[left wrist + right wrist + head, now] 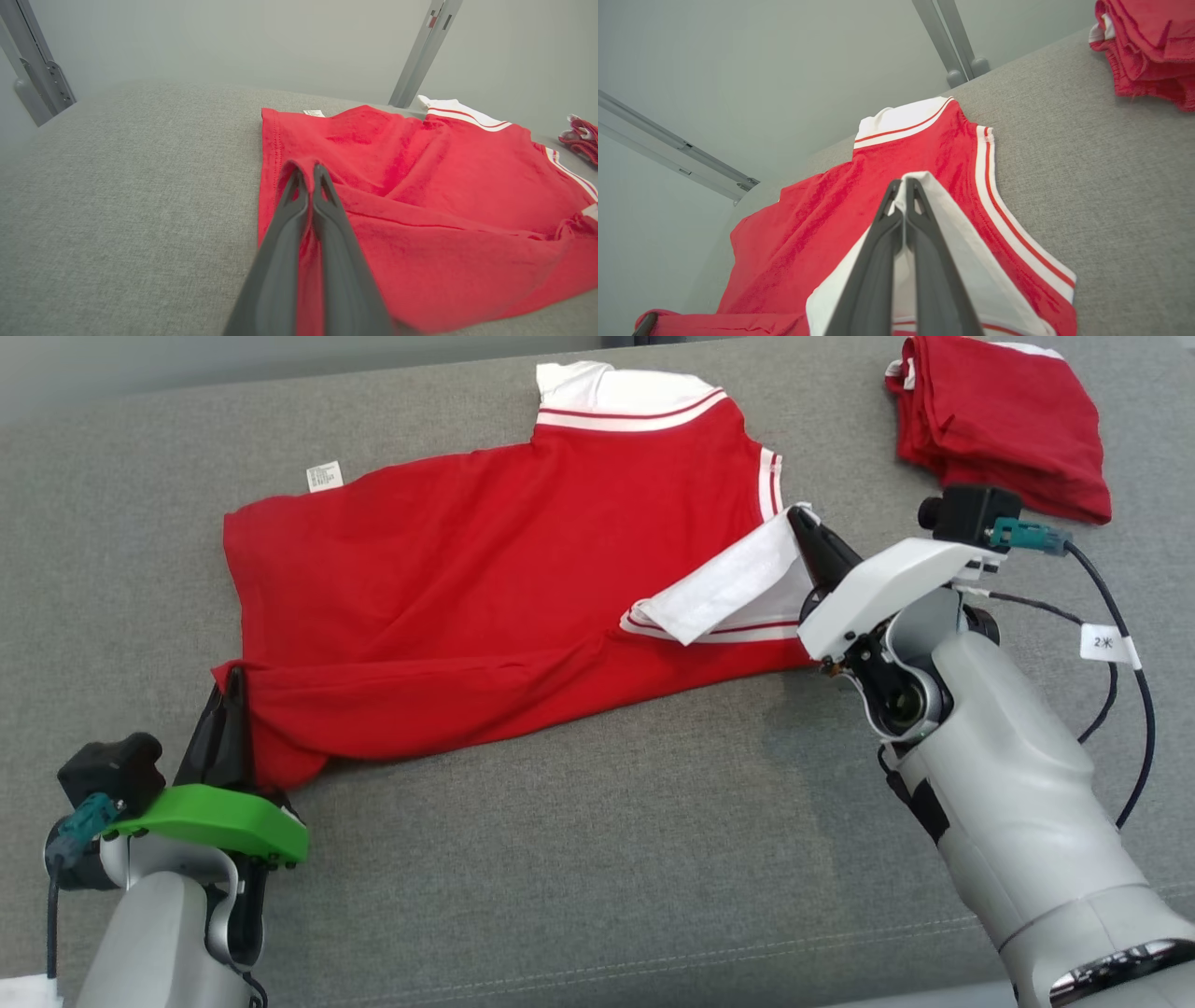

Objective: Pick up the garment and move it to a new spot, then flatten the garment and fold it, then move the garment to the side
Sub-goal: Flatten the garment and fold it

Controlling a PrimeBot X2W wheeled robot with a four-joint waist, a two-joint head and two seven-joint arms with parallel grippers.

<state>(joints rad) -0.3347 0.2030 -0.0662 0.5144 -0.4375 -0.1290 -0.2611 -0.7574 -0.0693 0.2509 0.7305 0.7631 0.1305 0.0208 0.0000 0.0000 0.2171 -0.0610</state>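
**A:** Where is the shirt [485, 588] now?

**B:** It is spread on the grey cushion [597, 859], to the left of the folded red pile [1008, 420] and not touching it. The near edge is turned up and partly doubled over.

**A:** What are the hands doing?

**B:** Both are clamped on cloth. The right gripper [800, 515], just in front of the pile, pinches the white sleeve [719, 593], which lies back over the red body. The left gripper [234, 677], well away from the pile, pinches the red hem [257, 719] at its corner.

**A:** How will it handle?

**B:** I judge it light, limp and non-fragile. It sags wherever it is unsupported, so two spaced grips on edges suit it. The hem and sleeve are stitched double, which gives the fingers firmer purchase than the body would.

**A:** What about materials?

**B:** The shirt is a soft matte knit with a slightly textured face, and it has white bands with thin red stripes. A small white label [324, 476] sticks out at the back edge, near its left end. The cushion is a coarse weave, so I expect the cloth to drag rather than slide.
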